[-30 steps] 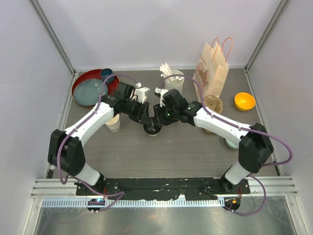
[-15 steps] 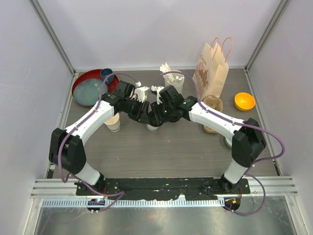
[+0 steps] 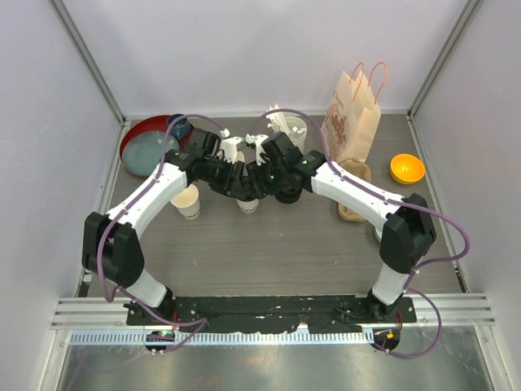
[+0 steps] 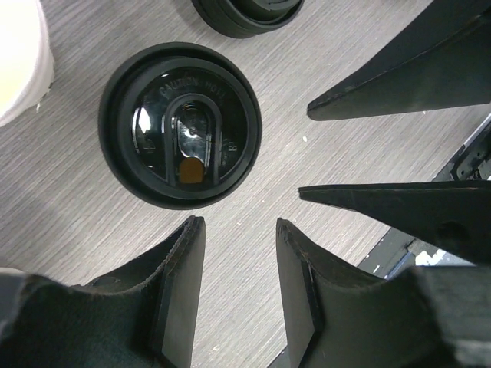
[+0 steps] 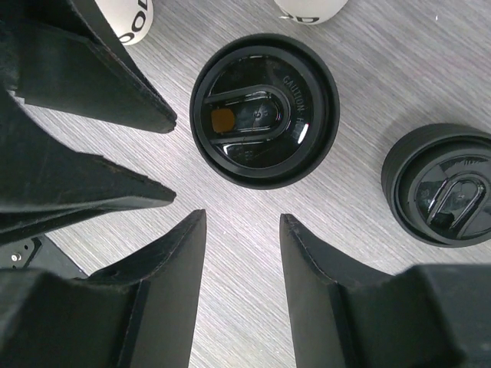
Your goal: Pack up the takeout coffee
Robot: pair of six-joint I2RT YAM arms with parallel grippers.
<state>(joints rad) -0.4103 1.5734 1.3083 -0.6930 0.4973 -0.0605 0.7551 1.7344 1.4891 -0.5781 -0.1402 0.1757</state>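
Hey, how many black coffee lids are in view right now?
2. One black lid sits just ahead of the right gripper, orange showing at its sip hole; the other black lid lies beside it on the table. Others may be hidden.

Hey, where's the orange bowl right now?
In the top view, the orange bowl sits on the table's far right side, just right of the paper bag and the tan cup carrier.

Black lid (image 5: 265, 110) carries raised "CAUTION HOT"; white cup (image 5: 126, 15) shows partial dark letters "OOD".
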